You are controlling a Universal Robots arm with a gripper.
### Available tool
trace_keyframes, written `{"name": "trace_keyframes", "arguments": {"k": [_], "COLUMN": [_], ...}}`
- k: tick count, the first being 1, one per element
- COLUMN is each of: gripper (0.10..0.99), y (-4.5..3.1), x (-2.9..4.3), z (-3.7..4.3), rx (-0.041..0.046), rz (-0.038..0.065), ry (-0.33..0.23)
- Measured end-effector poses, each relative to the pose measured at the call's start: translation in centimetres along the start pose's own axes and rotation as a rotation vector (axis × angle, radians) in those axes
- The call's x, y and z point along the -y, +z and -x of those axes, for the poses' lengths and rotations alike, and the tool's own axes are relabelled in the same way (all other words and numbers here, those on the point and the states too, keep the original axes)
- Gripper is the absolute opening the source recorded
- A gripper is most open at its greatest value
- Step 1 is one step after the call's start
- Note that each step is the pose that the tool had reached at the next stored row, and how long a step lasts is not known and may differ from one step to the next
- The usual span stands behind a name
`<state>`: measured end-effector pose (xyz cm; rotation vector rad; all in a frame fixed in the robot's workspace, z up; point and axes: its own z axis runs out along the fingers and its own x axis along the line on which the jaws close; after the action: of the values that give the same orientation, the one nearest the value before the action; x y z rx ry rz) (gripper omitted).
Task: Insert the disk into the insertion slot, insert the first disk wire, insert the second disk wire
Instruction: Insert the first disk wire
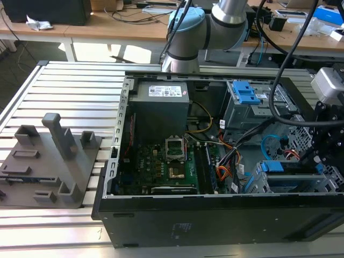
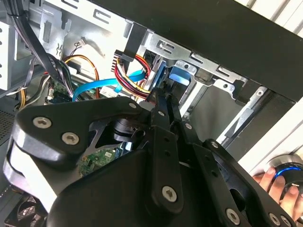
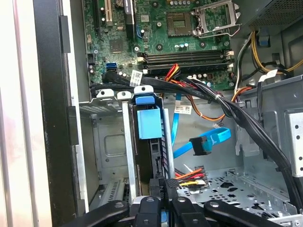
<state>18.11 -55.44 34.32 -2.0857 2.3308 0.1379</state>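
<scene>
Disk (image 3: 150, 122): one, seated inside the drive cage (image 3: 108, 142). Gripper (image 3: 164, 184): one, right at the cage mouth, jaws narrow, pinching the plug of one red-and-black wire bundle (image 3: 190, 176). Blue cable (image 3: 215, 138): one, loose beside the cage.

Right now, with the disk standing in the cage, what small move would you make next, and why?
Probably a slow, short push straight toward the disk. It already sits in the insertion slot. The first disk wire ends right at its edge, and whether it is seated is unclear. The second disk wire hangs loose beside it.
</scene>
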Motion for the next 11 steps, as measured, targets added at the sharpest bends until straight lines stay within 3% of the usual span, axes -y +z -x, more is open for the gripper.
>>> {"name": "trace_keyframes", "arguments": {"k": [6,9,11], "gripper": [0.161,0.161,0.161], "y": [-0.37,-0.3,-0.19], "x": [-0.01,-0.02,-0.01], "z": [0.03,0.03,0.03], "rx": [0.0044,0.0271,0.0317], "rz": [0.001,0.003,0.004], "ry": [0.0,-0.002,-0.002]}}
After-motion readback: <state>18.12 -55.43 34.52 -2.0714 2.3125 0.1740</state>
